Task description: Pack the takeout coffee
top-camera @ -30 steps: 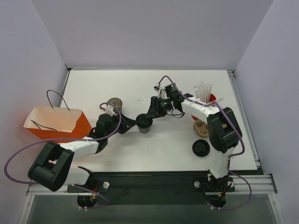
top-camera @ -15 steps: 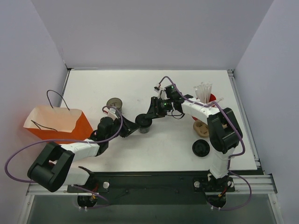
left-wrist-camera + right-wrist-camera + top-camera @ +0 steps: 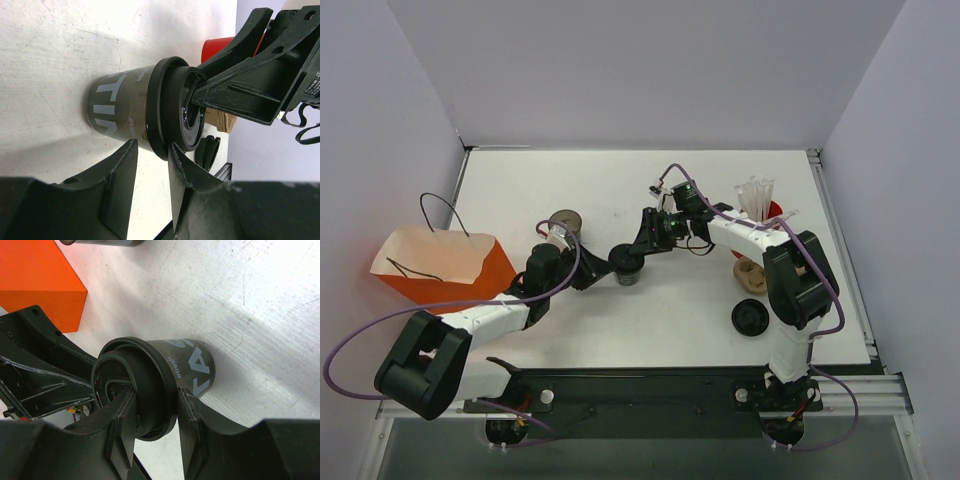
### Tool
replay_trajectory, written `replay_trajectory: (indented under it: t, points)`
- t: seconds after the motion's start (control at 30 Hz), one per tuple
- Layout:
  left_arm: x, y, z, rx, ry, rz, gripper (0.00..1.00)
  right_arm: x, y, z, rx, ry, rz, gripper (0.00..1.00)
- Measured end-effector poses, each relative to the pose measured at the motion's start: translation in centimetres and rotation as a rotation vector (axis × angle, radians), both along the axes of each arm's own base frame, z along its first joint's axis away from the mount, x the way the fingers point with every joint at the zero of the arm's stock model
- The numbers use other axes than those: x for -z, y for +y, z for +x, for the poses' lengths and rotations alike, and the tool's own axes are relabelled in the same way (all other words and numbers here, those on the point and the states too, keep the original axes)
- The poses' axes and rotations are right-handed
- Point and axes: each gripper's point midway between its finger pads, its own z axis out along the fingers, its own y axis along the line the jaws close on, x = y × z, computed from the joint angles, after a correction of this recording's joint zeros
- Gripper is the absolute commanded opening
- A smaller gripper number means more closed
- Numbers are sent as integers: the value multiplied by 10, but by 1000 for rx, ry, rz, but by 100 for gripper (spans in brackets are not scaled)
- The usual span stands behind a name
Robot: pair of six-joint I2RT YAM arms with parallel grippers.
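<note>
Takeout coffee (image 3: 627,266) is staying upright mid-table, right gripper (image 3: 155,400) clamping its lid, while left gripper (image 3: 151,150), jaws apart and widening slightly, is closing in, probably for handover toward orange bag (image 3: 450,275).

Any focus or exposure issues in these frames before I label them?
Top external: even, sharp, soft shadows only. Left wrist: left gripper fingers blurred, takeout coffee lettering legible, table near blown out. Right wrist: right gripper fingers soft, glare streaks on the table.
</note>
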Motion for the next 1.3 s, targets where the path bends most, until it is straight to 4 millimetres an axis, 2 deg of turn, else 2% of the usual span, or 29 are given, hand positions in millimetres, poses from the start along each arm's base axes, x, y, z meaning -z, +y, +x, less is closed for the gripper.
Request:
replay_trajectory:
  t: [0.23,0.33,0.4,0.53,0.7,0.77,0.87,1.0,1.03,1.13,1.3]
  points:
    - [0,0,1,9,-9,27,40,0,0,0,1,0,-1,27]
    - [1,0,3,10,-10,25,34,0,0,1,4,-3,-2,27]
    - [1,0,5,10,-12,21,34,0,-1,2,7,-8,-3,27]
    - [5,-1,10,9,-10,19,28,1,-1,5,11,-19,0,27]
    - [5,-3,15,8,-23,-3,16,1,-2,8,18,-32,6,27]
    - [6,-4,16,2,-22,-18,14,1,-3,9,21,-34,8,27]
    - [8,-4,16,-9,-20,-39,16,1,-4,10,19,-40,8,27]
    - [7,-1,13,-34,-28,-53,27,1,-3,9,3,-53,8,27]
    - [7,-1,13,-34,-28,-49,32,1,-3,9,-1,-57,8,26]
    - [7,0,13,-24,-26,-19,38,0,-3,9,-5,-64,6,26]
    - [7,3,18,12,-26,54,40,0,-3,10,0,-72,-1,26]
